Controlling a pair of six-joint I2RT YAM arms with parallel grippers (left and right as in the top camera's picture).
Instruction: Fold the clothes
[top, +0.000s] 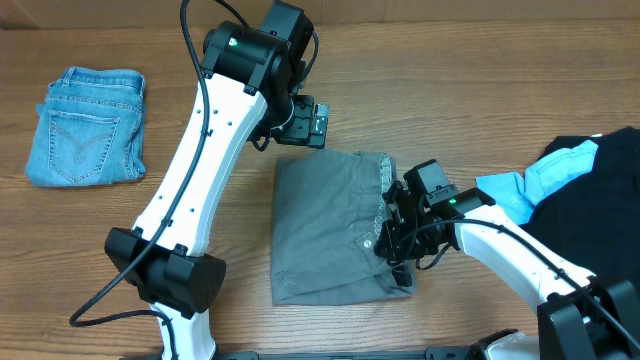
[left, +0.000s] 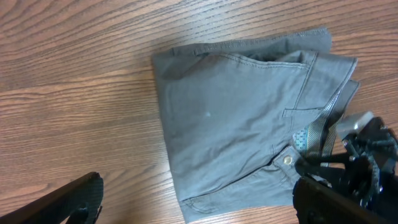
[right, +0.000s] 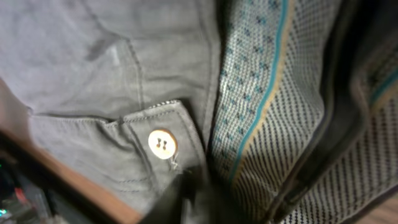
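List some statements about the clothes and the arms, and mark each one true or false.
1. The grey shorts lie mid-table. True.
2. The jeans lie spread out on the right. False: they are folded and lie on the left.
3. The right gripper is at the shorts' waistband. True.
4. The left gripper grips the shorts. False: its jaws are open and empty, past the shorts' far edge.
5. A pale button shows on the waistband. True.
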